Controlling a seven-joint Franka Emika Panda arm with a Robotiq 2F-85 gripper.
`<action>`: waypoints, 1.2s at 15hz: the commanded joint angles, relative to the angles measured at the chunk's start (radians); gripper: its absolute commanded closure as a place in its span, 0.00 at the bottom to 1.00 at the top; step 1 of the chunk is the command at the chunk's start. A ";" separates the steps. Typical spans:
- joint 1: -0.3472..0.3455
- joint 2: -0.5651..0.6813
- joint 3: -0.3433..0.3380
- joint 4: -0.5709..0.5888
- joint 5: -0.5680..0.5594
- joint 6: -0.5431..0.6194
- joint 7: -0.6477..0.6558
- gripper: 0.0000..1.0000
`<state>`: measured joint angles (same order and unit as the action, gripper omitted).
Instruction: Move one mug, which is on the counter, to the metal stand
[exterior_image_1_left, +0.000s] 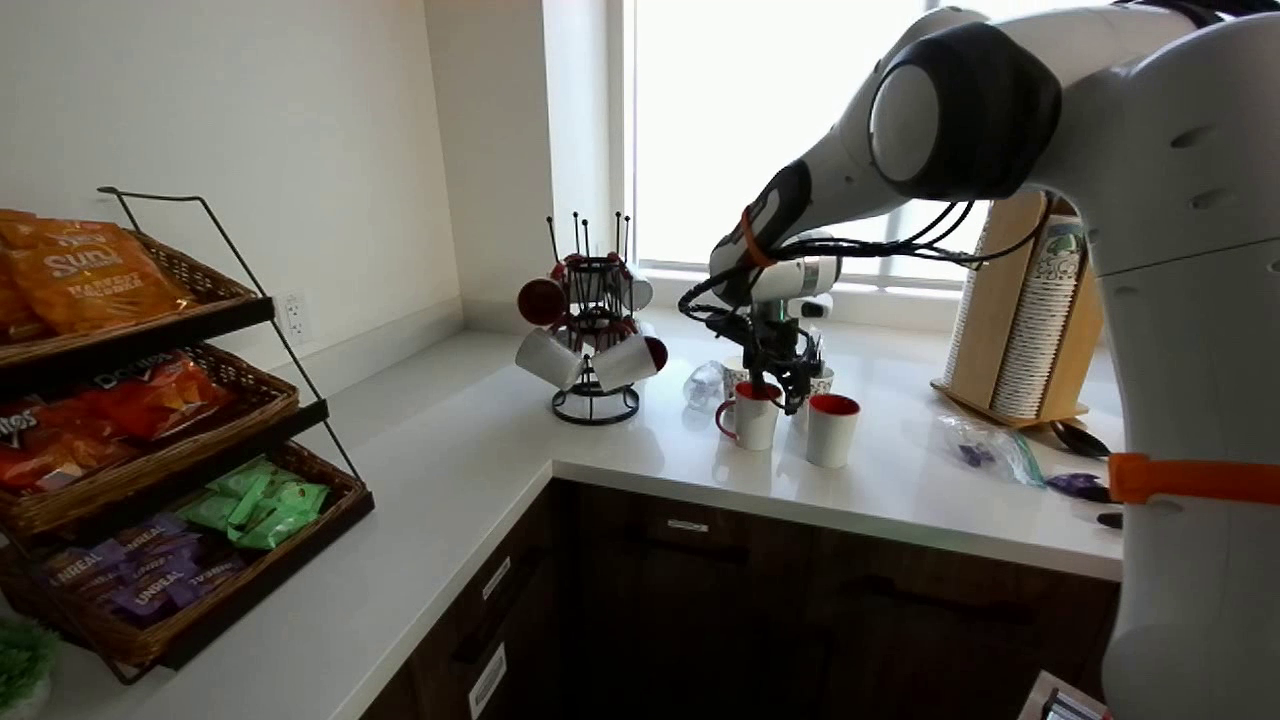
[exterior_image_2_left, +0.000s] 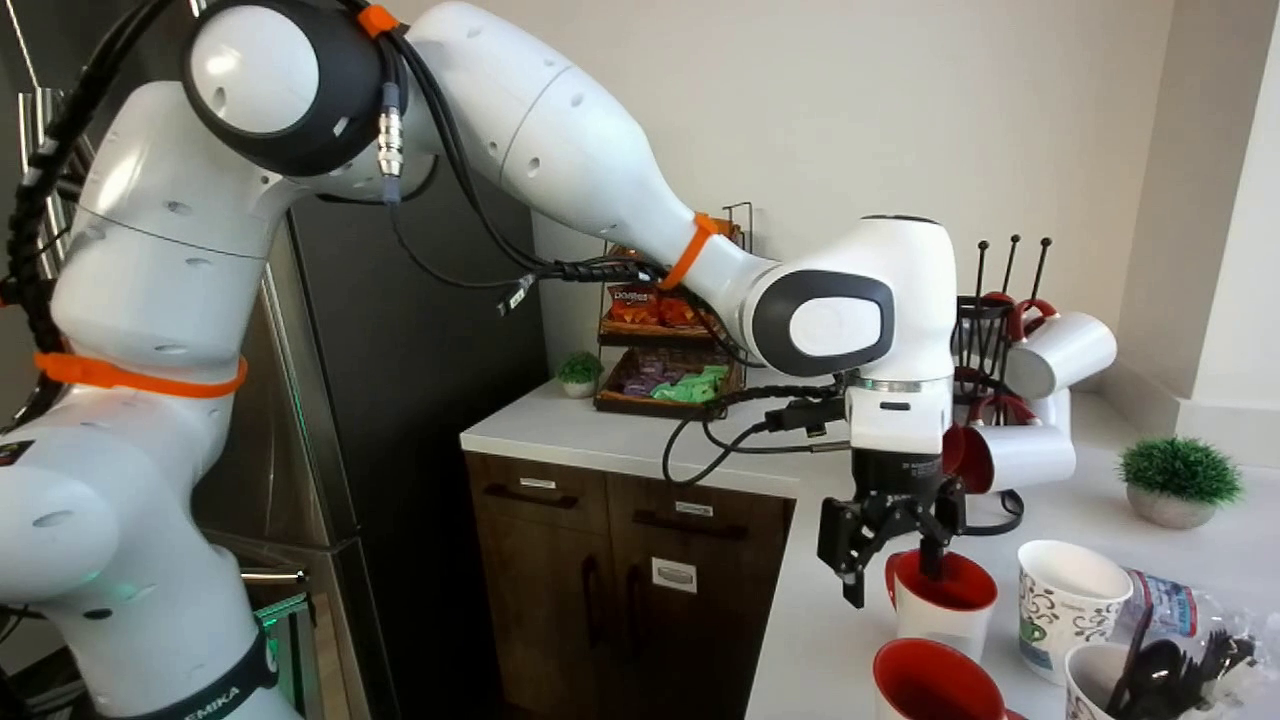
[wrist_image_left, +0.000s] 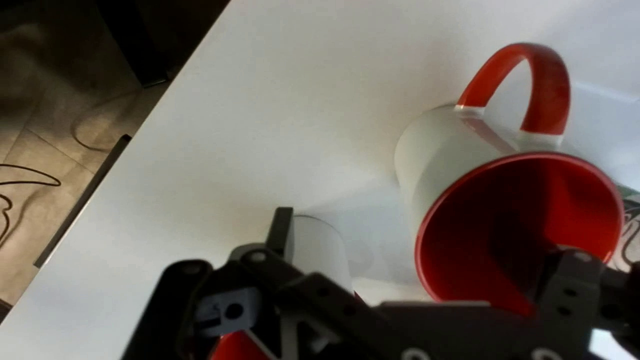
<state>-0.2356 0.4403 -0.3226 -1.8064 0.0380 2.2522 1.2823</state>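
Observation:
Two white mugs with red insides stand upright on the counter. The nearer-to-stand mug (exterior_image_1_left: 757, 425) has its red handle toward the stand; it also shows in the wrist view (wrist_image_left: 450, 150). My gripper (exterior_image_2_left: 893, 580) is open above it, pointing down. One finger dips inside this mug's rim; the other hangs outside, with a wide gap between. The second mug (exterior_image_1_left: 832, 440) stands beside it and is partly hidden by the gripper in the wrist view (wrist_image_left: 320, 250). The metal stand (exterior_image_1_left: 594, 285), a dark wire mug tree with upright prongs, has several mugs hanging on it.
Patterned paper cups (exterior_image_2_left: 1070, 610) stand close behind the mugs, one with black utensils (exterior_image_2_left: 1165, 670). A plastic bag (exterior_image_1_left: 985, 452) and a wooden cup holder (exterior_image_1_left: 970, 320) are on the counter. A tiered snack rack (exterior_image_1_left: 320, 412) stands on the other counter arm. A potted plant (exterior_image_2_left: 1180, 480) is near the stand.

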 joint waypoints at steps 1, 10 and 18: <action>-0.004 0.035 0.000 0.025 0.035 -0.012 0.051 0.04; -0.029 0.056 0.015 0.033 0.137 0.032 0.043 0.74; -0.034 0.039 0.014 0.014 0.152 0.083 0.026 0.98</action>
<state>-0.2617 0.4851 -0.3184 -1.7801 0.1683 2.3170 1.3143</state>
